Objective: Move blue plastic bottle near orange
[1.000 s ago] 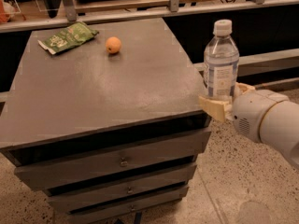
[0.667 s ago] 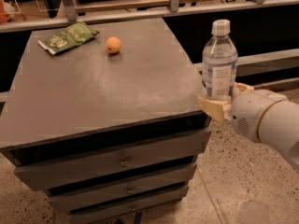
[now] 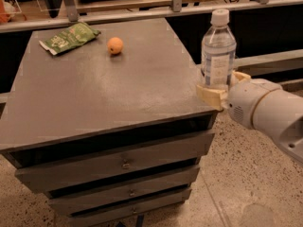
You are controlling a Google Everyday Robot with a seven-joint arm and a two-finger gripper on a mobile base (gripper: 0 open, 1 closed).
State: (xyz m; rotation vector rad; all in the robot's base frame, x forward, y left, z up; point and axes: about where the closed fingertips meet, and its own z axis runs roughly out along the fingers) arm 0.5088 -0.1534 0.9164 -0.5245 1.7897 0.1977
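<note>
Lifting a shade and drifting left, the bottle (image 3: 218,51) rides upright at the right edge of the cabinet (image 3: 109,98). Far left lies a green bag (image 3: 70,37), with the orange (image 3: 115,45) near it on the right, both well apart from the bottle. Over on the right, the gripper (image 3: 221,88) is clamped round the bottle's lower body. My read: thin, smooth plastic that's light, squashy and a bit slippery. It's tall and tippy too, so this low, firm-but-gentle hold suits it.
</note>
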